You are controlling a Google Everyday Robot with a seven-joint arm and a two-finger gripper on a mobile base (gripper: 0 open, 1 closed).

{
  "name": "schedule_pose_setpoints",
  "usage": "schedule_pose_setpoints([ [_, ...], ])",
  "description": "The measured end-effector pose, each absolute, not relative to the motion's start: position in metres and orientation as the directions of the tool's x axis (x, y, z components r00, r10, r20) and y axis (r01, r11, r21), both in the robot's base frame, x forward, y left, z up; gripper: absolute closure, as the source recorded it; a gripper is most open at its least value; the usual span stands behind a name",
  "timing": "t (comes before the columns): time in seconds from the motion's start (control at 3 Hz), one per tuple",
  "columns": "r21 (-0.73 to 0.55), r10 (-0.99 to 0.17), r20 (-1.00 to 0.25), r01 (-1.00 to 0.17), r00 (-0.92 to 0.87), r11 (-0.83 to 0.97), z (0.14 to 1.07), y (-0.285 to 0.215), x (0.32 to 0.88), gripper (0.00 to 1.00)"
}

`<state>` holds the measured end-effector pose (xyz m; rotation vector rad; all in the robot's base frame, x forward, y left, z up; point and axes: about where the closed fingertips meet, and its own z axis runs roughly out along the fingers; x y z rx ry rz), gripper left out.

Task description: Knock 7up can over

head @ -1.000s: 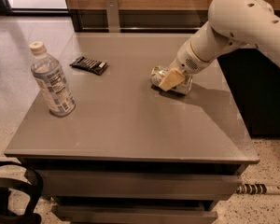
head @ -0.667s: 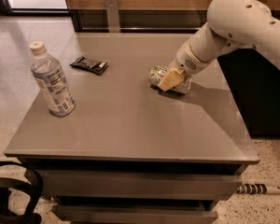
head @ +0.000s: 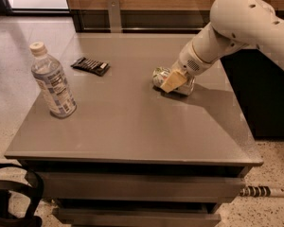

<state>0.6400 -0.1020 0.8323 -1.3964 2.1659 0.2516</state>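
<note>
Camera view of a grey desk (head: 132, 126) seen from its front edge, with a white robot arm (head: 236, 27) reaching in from the upper right of the frame. The gripper (head: 173, 81) sits right of centre, low over the desk and pressed against the 7up can (head: 159, 75). The can appears to lie on its side, or very nearly so, with its silvery-green end poking out to the left of the gripper. How wide the gripper stands, and whether it has hold of the can, cannot be told from this angle, because it covers the can's middle. That is the main uncertainty. If the can is pinched, a withdrawing arm could lift or drag it along, perhaps setting it back upright, instead of leaving it toppled. If it lies free, a round can on a smooth top may roll once released, and the right edge of the desk is the nearest one. Pushing further down could dent the thin aluminium or squirt the can out sideways. A clear plastic bottle (head: 52, 82) at the left and a flat black packet (head: 90, 65) at the upper left are well apart from the can and seem unlikely to be disturbed.
</note>
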Motion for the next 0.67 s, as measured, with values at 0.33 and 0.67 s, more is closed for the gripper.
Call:
schedule_pose_setpoints([
  [0.33,-0.131,-0.785,-0.535,-0.888,-0.312,0.442,0.8312,-0.1006,0.6398,0.18],
  [0.67,-0.131,-0.785,-0.535,-0.888,-0.312,0.442,0.8312,-0.1006,0.6398,0.0],
])
